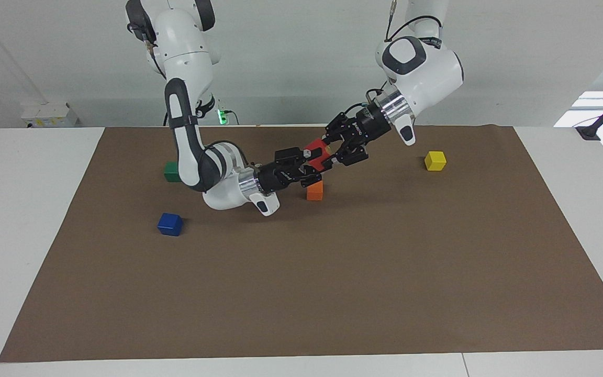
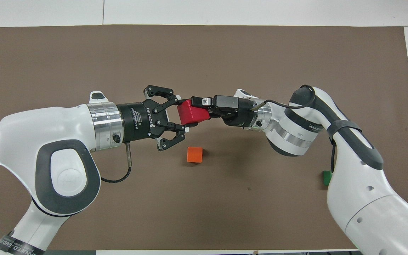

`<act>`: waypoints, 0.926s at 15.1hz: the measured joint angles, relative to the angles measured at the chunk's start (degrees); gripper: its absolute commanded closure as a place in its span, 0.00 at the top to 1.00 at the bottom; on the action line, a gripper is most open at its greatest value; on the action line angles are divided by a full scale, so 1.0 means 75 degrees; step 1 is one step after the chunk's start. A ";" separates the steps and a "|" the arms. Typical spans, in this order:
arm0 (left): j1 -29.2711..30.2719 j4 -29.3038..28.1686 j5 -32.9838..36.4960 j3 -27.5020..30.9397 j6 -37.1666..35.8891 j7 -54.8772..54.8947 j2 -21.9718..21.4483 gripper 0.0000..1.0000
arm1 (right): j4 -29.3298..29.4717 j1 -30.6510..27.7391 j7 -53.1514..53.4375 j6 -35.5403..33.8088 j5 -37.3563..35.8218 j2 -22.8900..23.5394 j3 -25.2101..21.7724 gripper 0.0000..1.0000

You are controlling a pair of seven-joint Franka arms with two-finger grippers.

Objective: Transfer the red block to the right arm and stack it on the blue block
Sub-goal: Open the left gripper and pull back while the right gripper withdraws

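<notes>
In the facing view, the red block (image 1: 318,153) hangs in the air just above centre of the frame, over the orange cube (image 1: 314,190) on the brown mat (image 1: 333,293). The left gripper (image 1: 333,153), coming down from the upper right, is clamped on the block, and the right gripper (image 1: 313,166), reaching in from the left of the frame, is also closed on it, so both hold it at once. The blue block (image 1: 170,224) sits on the mat at lower left of the arms, the green cube (image 1: 170,171) above it partly hidden by the right arm (image 1: 189,141), and the yellow cube (image 1: 435,161) toward the right edge. In the overhead view, the red block (image 2: 190,113) is at frame centre, gripped between the left gripper (image 2: 180,114) from the left and the right gripper (image 2: 202,108) from the right. The orange cube (image 2: 194,154) lies just below it, and the green cube (image 2: 327,177) peeks out at lower right beside the right arm (image 2: 349,141).
</notes>
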 measured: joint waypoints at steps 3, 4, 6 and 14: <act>-0.0008 0.0004 -0.0003 0.0002 0.0019 0.0005 0.0003 1.00 | 0.0005 0.0000 0.0001 0.0008 0.0007 0.0000 0.0000 0.00; -0.0010 0.0010 -0.0003 0.0006 0.0023 0.0011 -0.0003 1.00 | 0.0019 0.0000 0.0008 0.0010 0.0008 -0.0001 0.0000 0.00; 0.0012 0.0039 0.0000 0.0057 0.0021 0.0014 -0.0101 1.00 | 0.0068 -0.0006 0.0026 0.0279 0.0008 -0.0019 -0.0004 0.00; 0.0685 0.0101 0.2832 0.0153 -0.0477 0.0166 -0.0488 1.00 | 0.0653 -0.0554 0.1625 0.1322 -0.1213 -0.0536 -0.0054 0.00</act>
